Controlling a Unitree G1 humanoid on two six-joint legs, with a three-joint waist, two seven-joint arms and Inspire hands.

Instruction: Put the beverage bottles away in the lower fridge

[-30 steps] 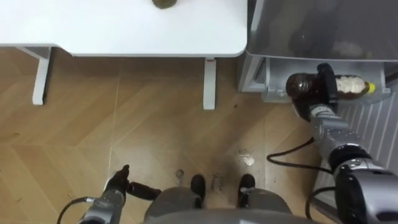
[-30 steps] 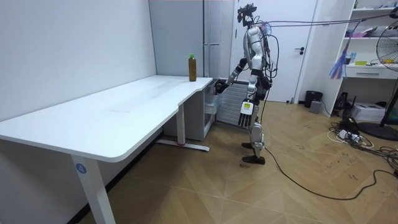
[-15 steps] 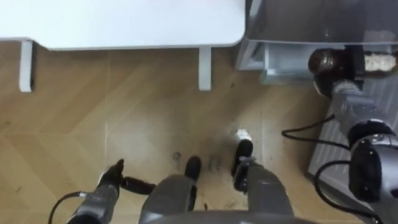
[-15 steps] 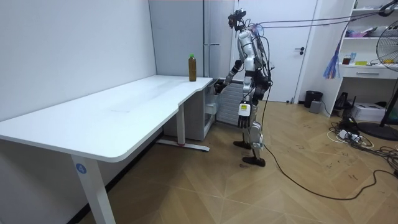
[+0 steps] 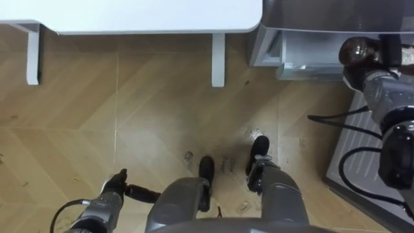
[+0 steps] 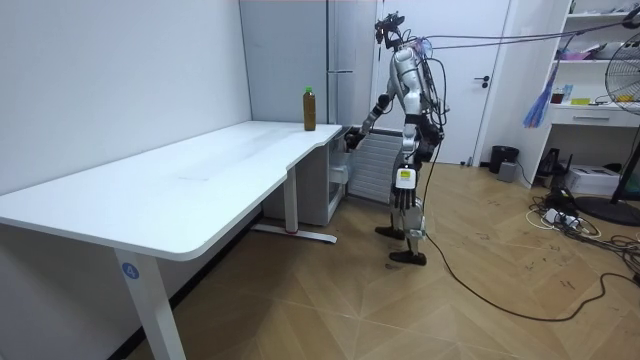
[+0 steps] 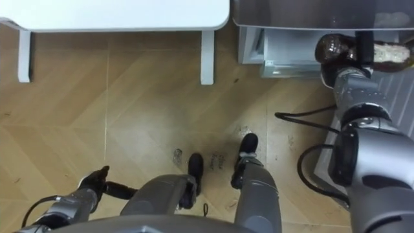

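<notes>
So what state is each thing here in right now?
right robot hand, shut on a drink bottle lying sideways at the fridge
left robot hand, open, hanging low by its side
second bottle, upright on the table
lower fridge, door open

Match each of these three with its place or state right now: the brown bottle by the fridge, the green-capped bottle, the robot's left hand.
Things:
1. brown bottle
2. green-capped bottle
3. left hand

Places or states:
A. stands upright on the white table, at the end nearest the fridge
B. open, holding nothing, low over the wooden floor
C. held sideways in the right hand, at the fridge's lower part

Pairs: 1-C, 2-A, 3-B
</notes>
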